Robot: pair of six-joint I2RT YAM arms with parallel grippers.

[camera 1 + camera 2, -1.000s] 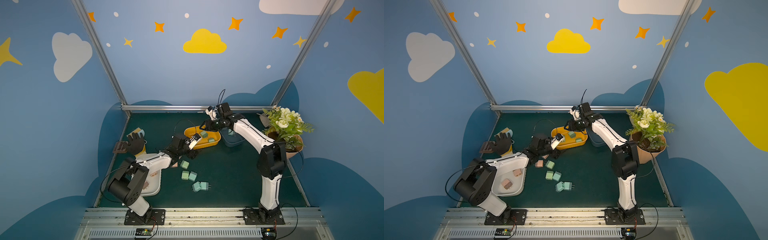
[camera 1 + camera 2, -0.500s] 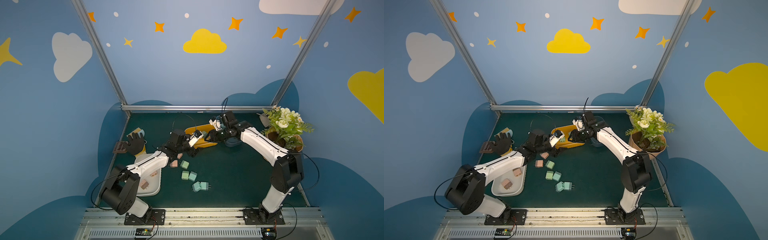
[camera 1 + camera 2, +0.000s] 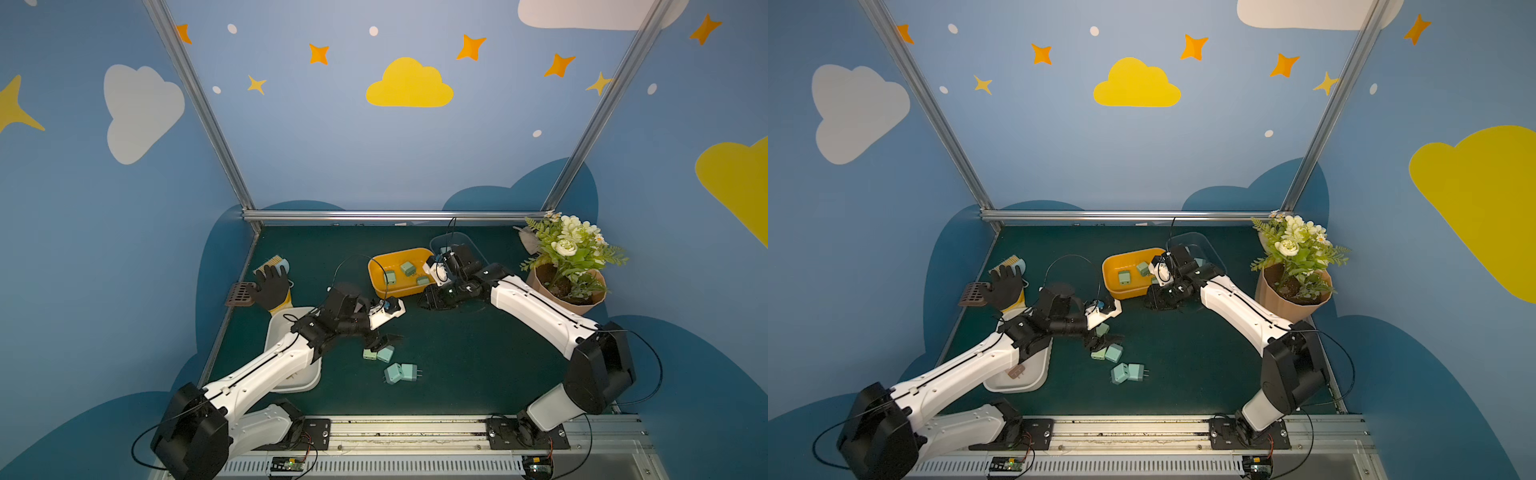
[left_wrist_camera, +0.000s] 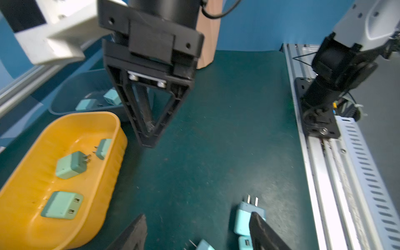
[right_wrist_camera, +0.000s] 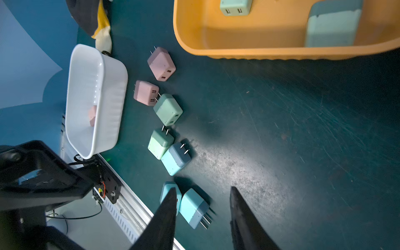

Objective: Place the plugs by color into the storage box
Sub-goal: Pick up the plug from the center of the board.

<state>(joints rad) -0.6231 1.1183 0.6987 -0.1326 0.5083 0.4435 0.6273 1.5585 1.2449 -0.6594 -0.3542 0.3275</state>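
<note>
Hovering over the green mat (image 4: pixel 227 121), left hand (image 4: pixel 198 216) and right hand (image 4: pixel 149 137) stand open, empty.

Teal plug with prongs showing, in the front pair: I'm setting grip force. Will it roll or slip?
The teal plug looks like a rigid plastic cube, so it likely won't deform. Lying on a flat face, it should slide rather than roll. Its smooth rounded edges might slip from a corner pinch.

This is a robotics lab cell dressed like a nursery: two white robot arms (image 3: pixel 266 370) bolted to a metal rail (image 3: pixel 407 432) beside a green mat (image 3: pixel 478 365), framed by aluminium posts (image 3: pixel 199 104) and blue walls (image 3: pixel 332 158) bearing clouds (image 3: pixel 409 85) and stars (image 3: pixel 319 54).
</note>
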